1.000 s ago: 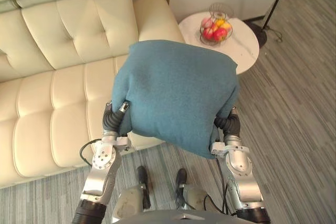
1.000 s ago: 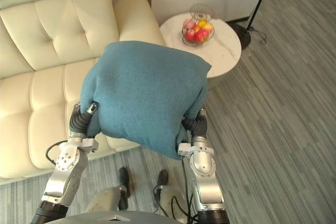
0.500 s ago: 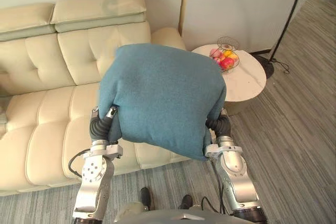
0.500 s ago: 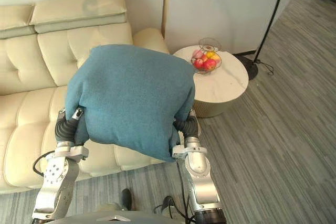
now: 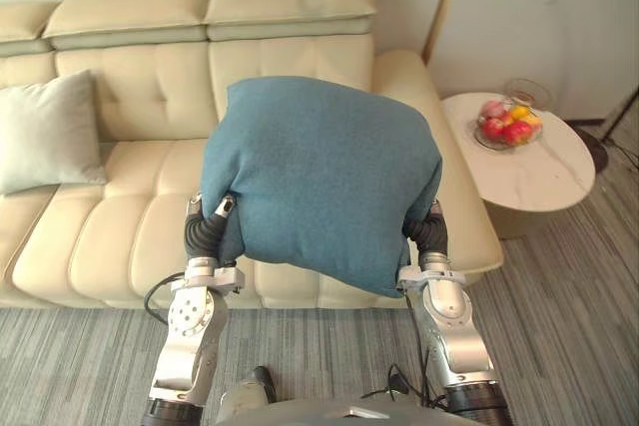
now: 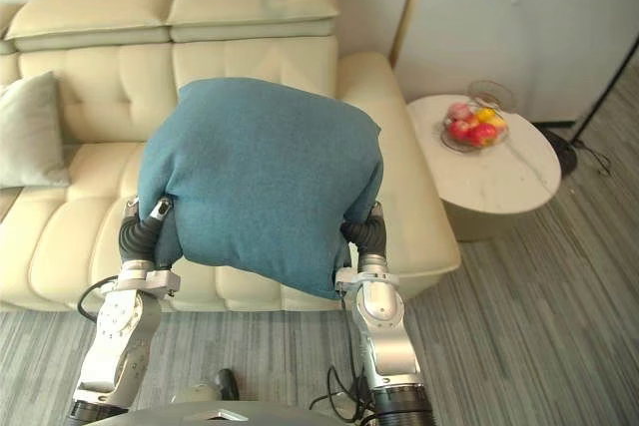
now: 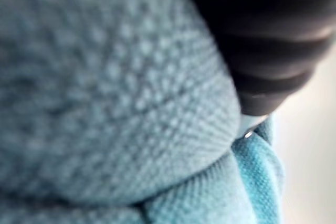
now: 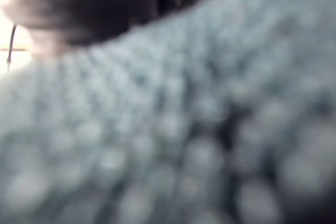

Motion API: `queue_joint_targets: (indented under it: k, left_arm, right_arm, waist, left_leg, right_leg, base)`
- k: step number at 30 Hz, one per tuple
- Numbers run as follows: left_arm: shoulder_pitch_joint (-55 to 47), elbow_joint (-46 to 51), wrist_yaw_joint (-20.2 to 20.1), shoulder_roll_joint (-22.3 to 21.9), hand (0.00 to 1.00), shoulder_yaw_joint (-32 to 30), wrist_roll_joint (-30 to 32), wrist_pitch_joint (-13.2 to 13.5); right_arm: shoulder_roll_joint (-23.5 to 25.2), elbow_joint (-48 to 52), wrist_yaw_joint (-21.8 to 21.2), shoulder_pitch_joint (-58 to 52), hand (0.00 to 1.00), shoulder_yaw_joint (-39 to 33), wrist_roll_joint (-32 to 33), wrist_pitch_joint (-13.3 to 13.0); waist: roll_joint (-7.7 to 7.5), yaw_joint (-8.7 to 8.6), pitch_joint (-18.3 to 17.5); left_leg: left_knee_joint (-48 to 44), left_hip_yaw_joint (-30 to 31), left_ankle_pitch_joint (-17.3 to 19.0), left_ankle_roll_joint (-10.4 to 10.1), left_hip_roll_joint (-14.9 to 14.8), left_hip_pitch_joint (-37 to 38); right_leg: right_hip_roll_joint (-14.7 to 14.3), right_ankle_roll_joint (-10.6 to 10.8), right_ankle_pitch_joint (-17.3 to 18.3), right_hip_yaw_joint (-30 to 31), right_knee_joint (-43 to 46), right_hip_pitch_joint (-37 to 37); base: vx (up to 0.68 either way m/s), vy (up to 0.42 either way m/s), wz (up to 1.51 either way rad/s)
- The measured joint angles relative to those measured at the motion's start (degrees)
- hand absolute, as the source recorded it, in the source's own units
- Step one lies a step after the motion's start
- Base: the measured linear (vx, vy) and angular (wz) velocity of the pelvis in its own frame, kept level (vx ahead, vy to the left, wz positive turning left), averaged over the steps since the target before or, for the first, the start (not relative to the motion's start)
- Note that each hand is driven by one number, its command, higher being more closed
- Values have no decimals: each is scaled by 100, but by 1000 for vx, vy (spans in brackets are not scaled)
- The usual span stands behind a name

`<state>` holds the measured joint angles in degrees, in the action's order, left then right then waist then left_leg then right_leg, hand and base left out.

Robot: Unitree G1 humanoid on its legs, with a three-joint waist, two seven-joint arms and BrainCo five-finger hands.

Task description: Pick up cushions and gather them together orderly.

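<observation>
Your left hand [image 5: 204,232] sits against the lower left edge of the big teal cushion [image 5: 319,182] and your right hand [image 5: 428,235] against its lower right edge. Both are buried in the fabric, so you cannot tell how they grip. The cushion hangs between them, raised in front of the cream sofa [image 5: 100,246]. 1 pale grey cushion [image 5: 48,134] leans on the sofa's left seat. A fruit bowl [image 5: 507,127] stands on the round worktop [image 5: 544,175] at the right.

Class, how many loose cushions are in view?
2: a teal cushion between left hand and right hand; a pale cushion at left on the sofa. More may hide behind the teal one.
</observation>
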<state>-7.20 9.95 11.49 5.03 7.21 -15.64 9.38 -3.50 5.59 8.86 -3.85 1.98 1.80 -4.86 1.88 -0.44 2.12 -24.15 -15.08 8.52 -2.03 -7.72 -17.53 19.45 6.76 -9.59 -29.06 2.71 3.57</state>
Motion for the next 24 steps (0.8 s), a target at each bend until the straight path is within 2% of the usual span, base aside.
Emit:
queue_joint_targets:
  k: [1, 2, 3, 4, 6, 8, 9, 11, 12, 14, 15, 16, 17, 18, 19, 22, 24]
  left_arm:
    - [-25, -169, -5, 23, 100, -61, 0, 11]
    - [-44, -228, -5, 29, 100, -87, -1, 9]
    - [-175, -296, -25, 75, 100, -154, -1, -7]
    - [-286, -296, -72, 96, 100, -172, 0, -18]
    - [-437, -297, -157, 133, 100, -184, -3, -50]
    - [-560, -300, -276, 176, 100, -182, -3, -149]
    - [-560, -303, -302, 162, 100, -149, -3, -197]
    - [-551, -303, -360, 179, 100, -115, -1, -221]
    - [-518, -302, -363, 177, 100, -94, 2, -233]
    - [-453, -301, -364, 179, 100, -43, 5, -244]
    - [-416, -301, -367, 178, 100, -16, 8, -247]
    - [-282, -296, -440, 193, 100, 140, 27, -254]
    - [-250, -261, -471, 170, 100, 225, 32, -254]
    - [-284, -219, -471, 133, 100, 248, 32, -254]
    - [-318, -192, -472, 105, 100, 275, 31, -255]
    - [-400, 68, -519, 70, 100, 428, 17, -251]
    - [-511, 206, -582, 13, 100, 420, -4, -198]
  right_arm:
    - [87, -31, -12, -1, 100, -5, 1, 0]
    - [112, -49, -15, 0, 100, -3, 4, 0]
    - [235, -205, -34, 3, 100, 6, 17, 0]
    - [273, -367, -83, -20, 100, -3, 55, 1]
    - [358, -571, -142, -92, 100, -9, 104, 7]
    - [324, -617, -269, -212, 100, -25, 155, 7]
    - [264, -618, -271, -215, 100, -43, 227, 7]
    - [235, -619, -275, -295, 100, -54, 295, 7]
    - [226, -622, -296, -320, 100, -61, 312, 7]
    - [209, -604, -361, -354, 100, -113, 348, 5]
    - [209, -592, -364, -369, 100, -128, 357, 3]
    - [170, -491, -371, -476, 100, -258, 381, 1]
    - [142, -392, -371, -530, 100, -314, 444, -1]
    - [105, -280, -376, -591, 100, -294, 473, 0]
    - [102, -35, -388, -830, 100, -259, 507, 2]
    - [67, 741, -398, -1351, 100, -261, 522, 0]
    - [60, 1154, -398, -1498, 100, -259, 520, -6]
  waist:
    - [-11, 88, 4]
    - [-12, 112, 6]
    - [-35, 138, 22]
    - [-66, 111, 64]
    - [-177, 23, 189]
    - [-303, -46, 213]
    - [-263, -103, 266]
    - [-300, -213, 338]
    - [-321, -311, 479]
    - [-268, -369, 512]
    - [-266, -419, 513]
    - [-292, -599, 499]
    - [-268, -598, 526]
    - [-196, -523, 550]
    - [-170, -501, 535]
    - [-142, -548, 507]
    - [-86, -568, 506]
  left_leg:
    - [-173, -72, 160, 119, 72, -120]
    - [-187, -95, 205, 131, 99, -142]
    - [-143, -259, 281, 262, 129, -140]
    - [-95, -289, 296, 288, 134, -98]
    - [85, -280, 295, 288, 161, 69]
    - [323, -188, 180, 289, 290, 74]
    - [358, -111, 107, 300, 313, 67]
    - [616, 131, -142, 437, 501, 175]
    - [936, 292, -272, 552, 565, 396]
    - [1484, 494, -539, 489, 519, 586]
    - [1606, 566, -616, 460, 538, 610]
    - [1948, 866, -708, 357, 750, 666]
    - [1882, 897, -711, 298, 797, 683]
    - [1953, 948, -895, 237, 720, 764]
    - [1953, 1066, -879, 162, 720, 843]
    - [1723, 1257, -560, 40, 648, 819]
    - [728, 715, -275, -53, 310, 411]
  right_leg:
    - [169, -65, -10, 41, 295, 231]
    - [232, -192, -4, 53, 447, 334]
    - [348, -713, 21, 210, 870, 677]
    - [312, -856, 301, 397, 1276, 825]
    - [-9, -803, 923, 733, 1786, 845]
    - [-544, -806, 1612, 975, 1634, 784]
    - [-633, -706, 1616, 1080, 1474, 715]
    - [-708, -726, 1588, 1294, 1453, 640]
    - [-844, -746, 1892, 1601, 1594, 711]
    - [-1422, -554, 1815, 1770, 1084, 864]
    - [-1520, -535, 1684, 1805, 942, 869]
    - [-1533, -493, 1305, 1873, 754, 777]
    - [-1493, -589, 1350, 1811, 877, 821]
    - [-1531, -576, 1347, 1798, 1056, 809]
    - [-1513, -587, 1461, 1701, 1154, 714]
    - [-1470, -638, 1677, 1234, 1185, 453]
    - [-1512, -723, 1769, 1070, 1247, 362]
  base:
    - [-131, 333, -3]
    - [-133, 302, -27]
    - [-118, 244, -26]
    - [-99, 228, -19]
    - [-35, 98, 9]
    - [9, 24, 13]
    - [37, 22, 19]
    - [36, 3, 29]
    - [52, -70, 27]
    - [52, -85, 29]
    - [111, -86, 96]
    - [205, -84, 102]
    - [239, -93, 80]
    - [231, -95, 20]
    - [204, -128, 27]
    - [195, -105, 70]
    - [180, -36, 45]
